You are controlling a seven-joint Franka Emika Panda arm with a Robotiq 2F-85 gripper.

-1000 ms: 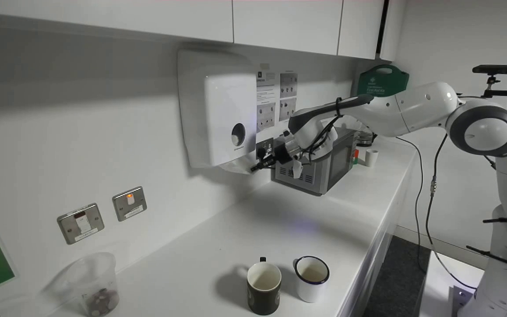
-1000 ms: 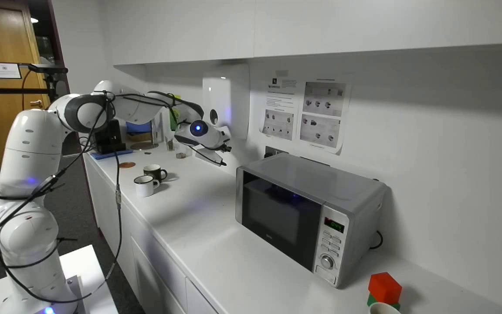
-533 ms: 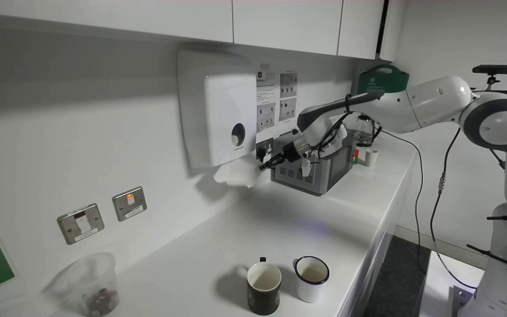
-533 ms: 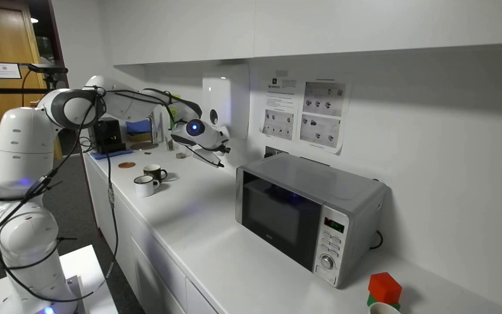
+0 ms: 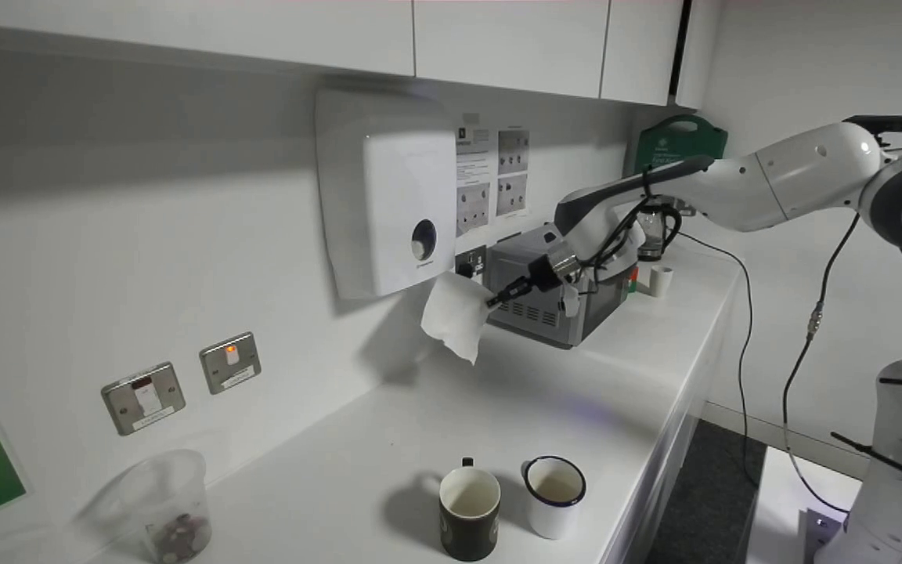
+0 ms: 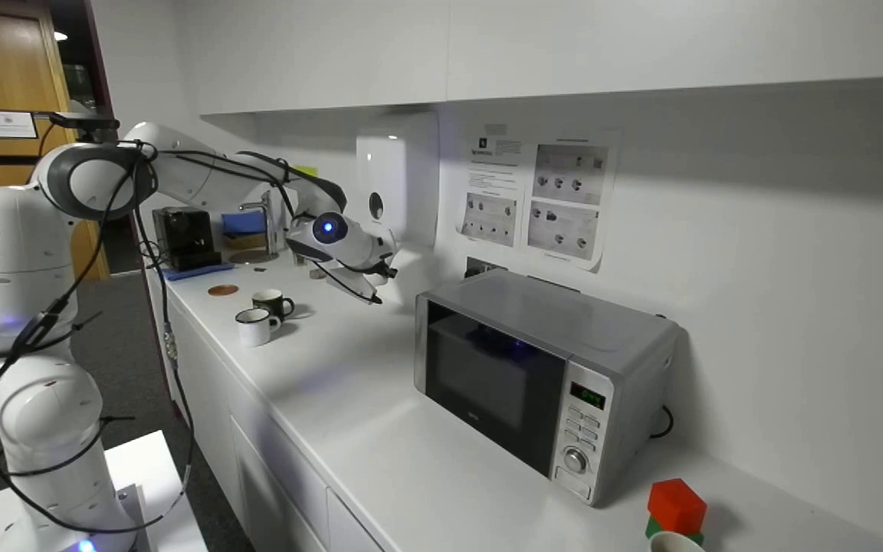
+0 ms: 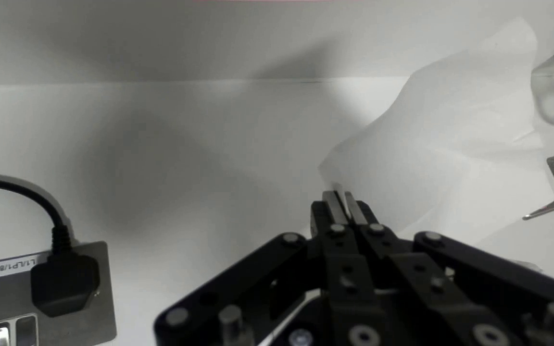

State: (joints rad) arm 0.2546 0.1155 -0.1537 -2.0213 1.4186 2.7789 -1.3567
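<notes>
Plainly, the white counter (image 5: 326,478) is the largest thing shown, and above it the single robot arm (image 5: 803,176) is extended from about two o'clock down to its claw (image 5: 490,302), as seen in an exterior view. Next in size, the microwave (image 5: 561,333) is placed behind the claw, at about three o'clock from it, while the white wall dispenser (image 5: 388,204) is mounted between ten and eleven. The sheet of paper (image 5: 455,313), smaller again, is held in the air below the dispenser; whether its top edge is clear of the casing cannot be told from this angle. By judgement, further handling is governed by one relation: the sheet is spread to one side of the claw, not hung straight beneath it. In that exterior view its bulk is found at about eight o'clock from the claw, with the lowest corner pointed between six and seven; in the wrist view it is fanned out toward two. Its long axis cannot be settled, since it is creased and turned. Well below, near six o'clock, the dark mug (image 5: 469,517) and the white mug (image 5: 555,505) are stood on the counter. Smallest of all, the fingertips (image 7: 333,204) are set together, and only the near edge of the sheet is pinched between them, the rest being left loose.
</notes>
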